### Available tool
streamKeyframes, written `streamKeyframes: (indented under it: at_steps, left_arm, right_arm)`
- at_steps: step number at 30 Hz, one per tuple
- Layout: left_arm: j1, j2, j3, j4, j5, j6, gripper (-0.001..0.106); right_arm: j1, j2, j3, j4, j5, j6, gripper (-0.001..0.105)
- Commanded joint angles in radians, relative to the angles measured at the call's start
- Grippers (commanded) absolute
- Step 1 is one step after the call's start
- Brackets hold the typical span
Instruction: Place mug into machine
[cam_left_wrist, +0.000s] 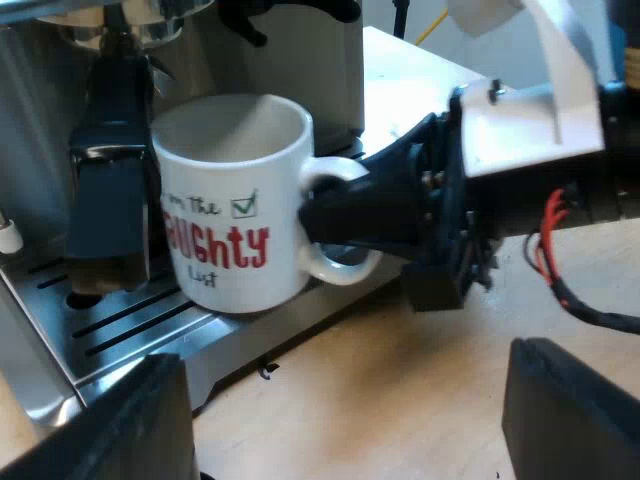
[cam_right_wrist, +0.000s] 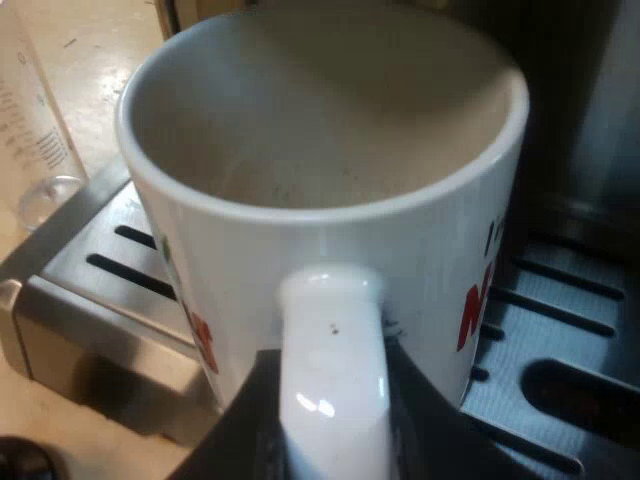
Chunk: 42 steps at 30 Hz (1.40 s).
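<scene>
A white mug (cam_left_wrist: 232, 200) with red and green lettering stands open side up over the slotted drip tray (cam_left_wrist: 130, 322) of the espresso machine (cam_left_wrist: 300, 70), near the tray's edge. My right gripper (cam_left_wrist: 325, 215) is shut on the mug's handle (cam_left_wrist: 335, 175), its black fingers (cam_left_wrist: 370, 200) pinching the loop from the side. In the right wrist view the handle (cam_right_wrist: 332, 360) runs between my right gripper (cam_right_wrist: 335, 435) fingers, with the mug (cam_right_wrist: 320, 150) empty inside. Whether the base touches the tray I cannot tell. My left gripper (cam_left_wrist: 345, 430) hangs open over the wooden table, a little way from the mug.
A dark holder (cam_left_wrist: 108, 195) hangs from the machine's front beside the mug. A clear measuring glass (cam_right_wrist: 40, 150) stands on the table next to the drip tray (cam_right_wrist: 110, 250). Bare wooden table (cam_left_wrist: 400, 370) lies below the tray's edge.
</scene>
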Motion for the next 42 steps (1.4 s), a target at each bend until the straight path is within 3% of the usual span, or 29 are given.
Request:
streamKeyframes:
  at_steps: [1,21,37,40,42]
  left_arm:
    - [0.0,-0.002,-0.003,-0.01,0.006,0.003,0.066]
    - [0.0,-0.002,-0.003,-0.005,0.013,0.003,0.066]
    - [0.0,-0.002,-0.003,-0.005,0.013,0.003,0.066]
    - [0.0,-0.002,-0.003,-0.005,0.013,0.003,0.066]
    - [0.0,-0.002,-0.003,-0.005,0.013,0.003,0.066]
  right_arm:
    - [0.003,0.001,-0.034,-0.059,0.017,-0.012,0.0]
    - [0.003,0.123,-0.164,-0.068,0.078,-0.007,0.0]
    - [0.003,0.133,-0.172,-0.068,0.078,0.017,0.0]
    - [0.003,0.133,-0.172,-0.068,0.076,0.017,0.012]
    - [0.003,0.133,-0.172,-0.068,0.073,0.017,0.031]
